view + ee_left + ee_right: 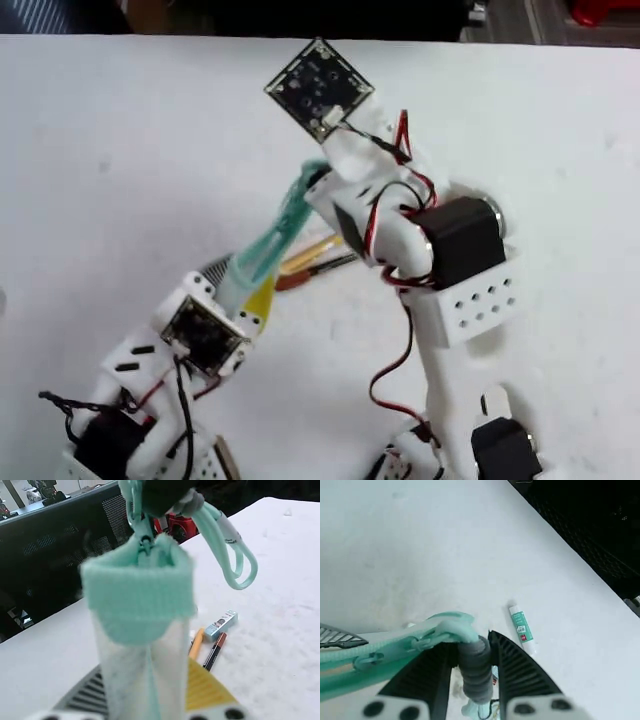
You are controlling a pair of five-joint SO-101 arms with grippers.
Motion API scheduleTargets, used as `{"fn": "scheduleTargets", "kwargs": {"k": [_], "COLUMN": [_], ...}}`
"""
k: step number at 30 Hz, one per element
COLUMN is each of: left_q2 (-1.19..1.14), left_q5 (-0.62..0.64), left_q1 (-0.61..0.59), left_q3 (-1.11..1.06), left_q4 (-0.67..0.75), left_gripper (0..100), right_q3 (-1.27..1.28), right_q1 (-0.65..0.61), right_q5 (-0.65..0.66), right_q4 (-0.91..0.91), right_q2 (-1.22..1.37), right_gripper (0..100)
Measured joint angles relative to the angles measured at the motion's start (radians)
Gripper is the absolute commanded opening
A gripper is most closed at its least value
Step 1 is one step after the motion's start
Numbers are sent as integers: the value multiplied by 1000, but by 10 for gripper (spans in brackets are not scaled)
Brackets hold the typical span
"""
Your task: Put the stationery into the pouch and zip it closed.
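Observation:
A mint-green pouch (270,235) is held up off the white table, slanting between both arms. My left gripper (238,285) is shut on its lower end, with one striped grey finger (85,695) and one yellow finger (205,690) on either side of the pouch (137,595). My right gripper (318,185) is shut on the grey collar (475,670) of the pull strap at the zipper end, and the mint loop (235,565) hangs beside it. Beneath the pouch, an orange pencil (197,642), a red-brown pen (215,652) and a small tube (220,624) lie on the table.
The right arm's body and red-black cables (400,220) hang over the table's middle, close to the pens (315,260). A dark mesh wall (55,555) runs past the table's far edge. Open white table lies to the far left and far right.

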State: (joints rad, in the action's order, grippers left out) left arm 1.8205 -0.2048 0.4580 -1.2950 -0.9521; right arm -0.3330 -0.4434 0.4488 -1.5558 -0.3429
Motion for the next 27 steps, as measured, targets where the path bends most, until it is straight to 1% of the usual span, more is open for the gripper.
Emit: {"fn": "scheduleTargets", "kwargs": {"k": [9, 14, 20, 27], "left_q2": [0, 0, 0, 0], "left_q5": [0, 0, 0, 0], "left_q1": [0, 0, 0, 0], "left_q3": [0, 0, 0, 0], "left_q4": [0, 0, 0, 0], "left_gripper": [22, 22, 22, 22], "right_q3": [0, 0, 0, 0], "right_q1": [43, 69, 109, 112], "right_q5": [0, 0, 0, 0], "right_q4": [17, 58, 63, 63], "right_q2": [104, 117, 123, 123], "right_gripper": [16, 16, 16, 16]}}
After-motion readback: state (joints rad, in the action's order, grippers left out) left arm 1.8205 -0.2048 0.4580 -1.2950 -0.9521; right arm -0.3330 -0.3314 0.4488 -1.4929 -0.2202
